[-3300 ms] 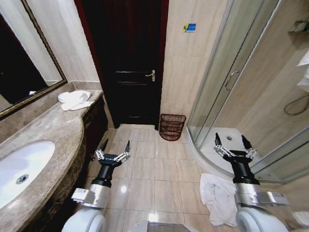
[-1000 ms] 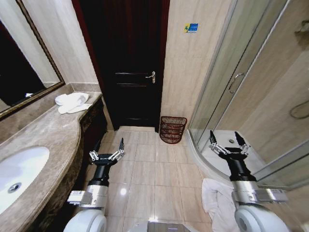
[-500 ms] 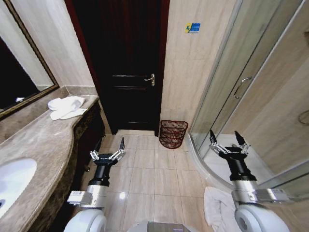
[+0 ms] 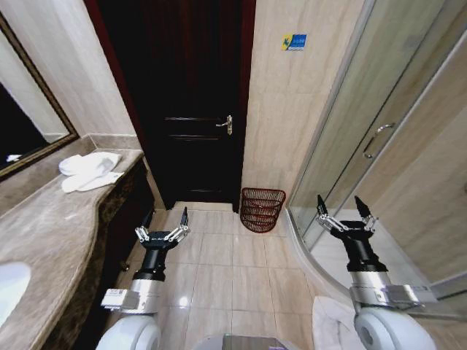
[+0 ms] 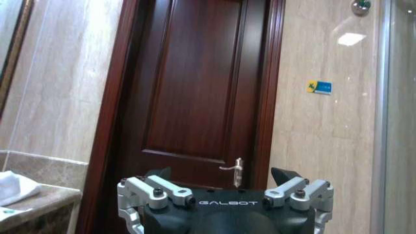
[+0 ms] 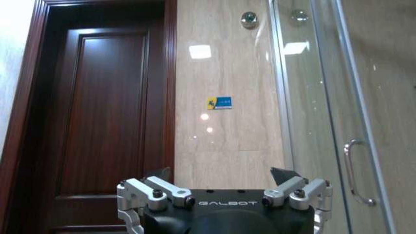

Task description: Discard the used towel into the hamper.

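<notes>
Head view and both wrist views, bathroom, robot driving forward. Over the last few seconds I saw the whole head picture slide: the sink [image 4: 9, 286] had slipped almost off the lower left corner, the door [image 4: 191, 109] had come to look larger and reach lower, and the white towel [image 4: 330, 326] on the floor by the shower had sunk to the bottom edge, half hidden behind my right arm. I took that as the camera moving, not the things. The left gripper [image 4: 162, 222] and right gripper [image 4: 341, 211] kept the same raised pose before the torso, each with its two fingers spread wide and nothing between them; the wrist views confirmed the gap (left [image 5: 224, 183], right [image 6: 222, 183]). For the task, I judged this meant the pickup had not begun: the towel lay near my right side while both arms pointed ahead toward the door wall. The hamper [image 4: 261, 210] stood on the tiles against the beige wall, between the door frame and the shower's glass door [image 4: 350, 131], well ahead of both grippers. It stood upright, long axis vertical, open mouth facing up, slatted sides narrowing toward the floor. Folded towels [image 4: 87, 171] lay on the counter [image 4: 51, 233] at left, apart from all this.
</notes>
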You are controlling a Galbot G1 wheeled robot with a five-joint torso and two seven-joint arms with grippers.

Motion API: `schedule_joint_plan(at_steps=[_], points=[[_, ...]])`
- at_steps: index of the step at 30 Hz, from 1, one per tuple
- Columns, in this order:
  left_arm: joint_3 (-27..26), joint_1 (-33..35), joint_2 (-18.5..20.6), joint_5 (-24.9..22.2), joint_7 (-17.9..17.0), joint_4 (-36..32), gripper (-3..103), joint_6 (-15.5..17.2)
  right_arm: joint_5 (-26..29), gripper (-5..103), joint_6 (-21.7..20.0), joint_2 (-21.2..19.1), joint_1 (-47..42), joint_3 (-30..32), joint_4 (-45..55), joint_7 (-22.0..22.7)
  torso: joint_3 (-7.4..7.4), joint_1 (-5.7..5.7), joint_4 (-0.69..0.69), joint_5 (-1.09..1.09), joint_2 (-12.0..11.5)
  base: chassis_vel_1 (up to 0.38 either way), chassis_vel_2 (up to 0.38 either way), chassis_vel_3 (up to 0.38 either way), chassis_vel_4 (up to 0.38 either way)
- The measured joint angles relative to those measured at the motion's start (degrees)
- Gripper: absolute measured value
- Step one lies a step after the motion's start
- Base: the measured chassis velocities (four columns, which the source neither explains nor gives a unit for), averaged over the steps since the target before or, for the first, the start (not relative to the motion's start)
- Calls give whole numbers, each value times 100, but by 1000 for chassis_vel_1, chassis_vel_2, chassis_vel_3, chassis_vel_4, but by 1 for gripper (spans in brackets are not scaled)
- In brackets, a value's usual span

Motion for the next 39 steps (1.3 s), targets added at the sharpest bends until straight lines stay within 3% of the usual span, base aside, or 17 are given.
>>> schedule_joint_plan(at_steps=[21,39], points=[[42,-9,-132,-43,-119,0,100,123,9,100,56,-45,12,52,-11,12,-1,-3,-1,0,1,-5,18,18,-3],[45,-12,-151,-29,-125,0,100,124,20,100,76,-91,45,54,-29,3,-1,-2,0,0,1,89,92,88,87]])
